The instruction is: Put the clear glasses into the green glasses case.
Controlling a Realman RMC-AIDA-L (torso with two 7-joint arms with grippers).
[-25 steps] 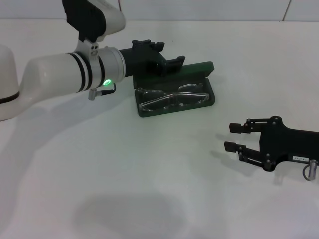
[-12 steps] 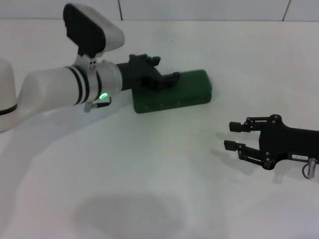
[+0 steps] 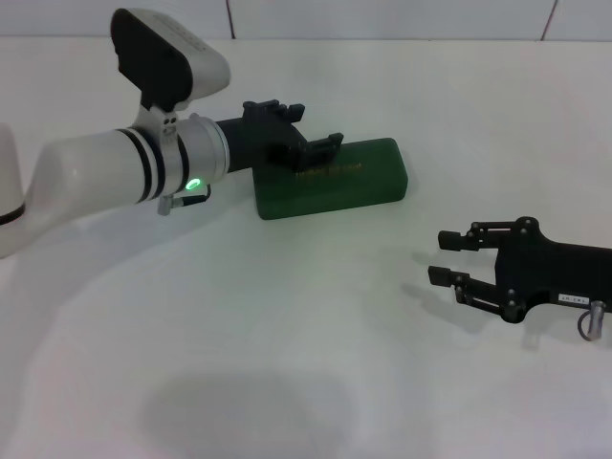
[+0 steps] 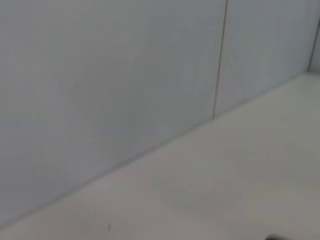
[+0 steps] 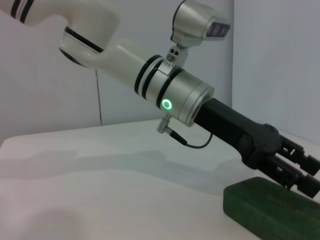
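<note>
The green glasses case point(image 3: 356, 180) lies shut on the white table at the back centre, gold lettering on its lid. It also shows in the right wrist view point(image 5: 265, 209). The clear glasses are hidden. My left gripper point(image 3: 304, 129) hovers just over the case's left end, open, with nothing between its fingers; the right wrist view shows this gripper point(image 5: 299, 169) close above the lid. My right gripper point(image 3: 445, 260) rests low over the table at the right, open and empty, well in front of the case.
A white tiled wall point(image 3: 382, 17) runs along the back edge of the table. The left wrist view shows only that wall and bare tabletop. The left arm's white forearm point(image 3: 105, 172) stretches across the left side.
One second ago the case stood open with the clear glasses lying in it. The lid has come down shut, and my left gripper has shifted slightly left above it.
</note>
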